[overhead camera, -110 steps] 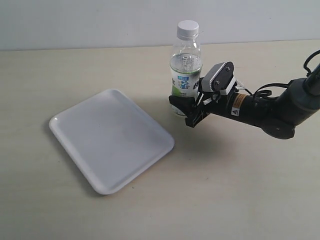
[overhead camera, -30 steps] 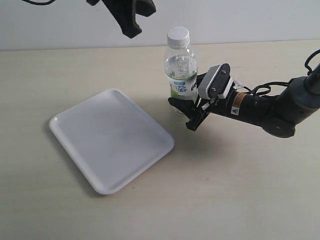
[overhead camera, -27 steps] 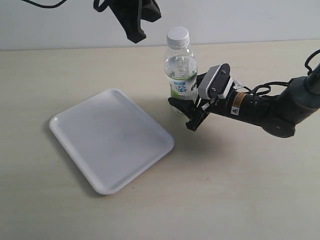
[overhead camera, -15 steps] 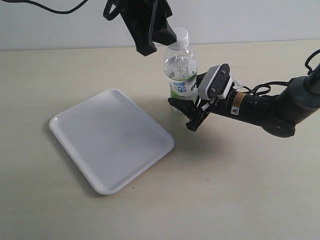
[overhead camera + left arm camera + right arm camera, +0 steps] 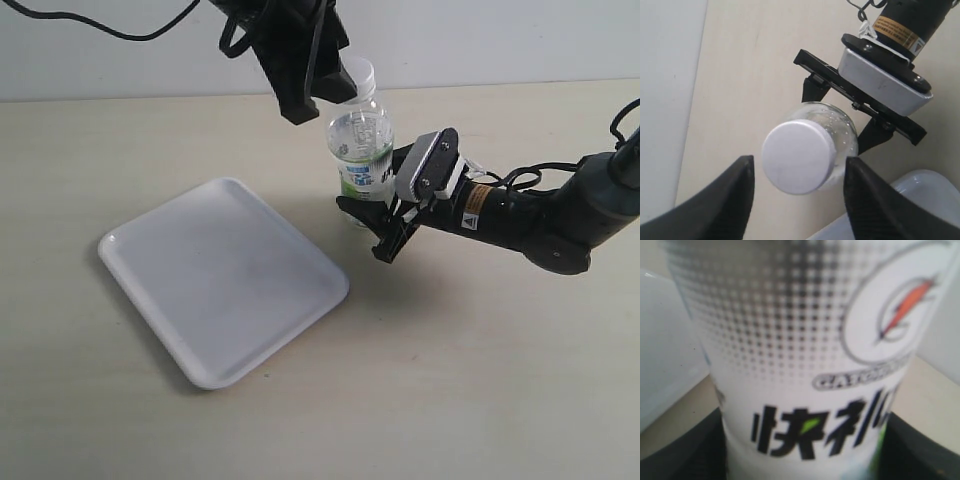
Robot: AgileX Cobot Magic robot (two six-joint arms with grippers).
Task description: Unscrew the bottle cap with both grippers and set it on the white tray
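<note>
Since a second ago the left gripper has come down slightly and now hangs at the bottle's neck; the tray, the bottle and the right arm lie as they did.

At the left, the white tray lies flat on the bench, set at an angle, with nothing on it. It is near the bottle but not touching it.

To its right the bottle stands upright on the bench, with the bottle cap on its neck. In the exterior view the left gripper partly covers the cap. The left wrist view looks straight down on the cap: the left gripper's fingers stand spread, one on each side of it, with a clear gap between each and the cap's edge, so nothing is gripped.

Further right, the right gripper reaches in low from the right edge. Its fingers are closed on the bottle's lower half, one on each side of the label. The right wrist view is filled by that label, blurred and very close.
</note>
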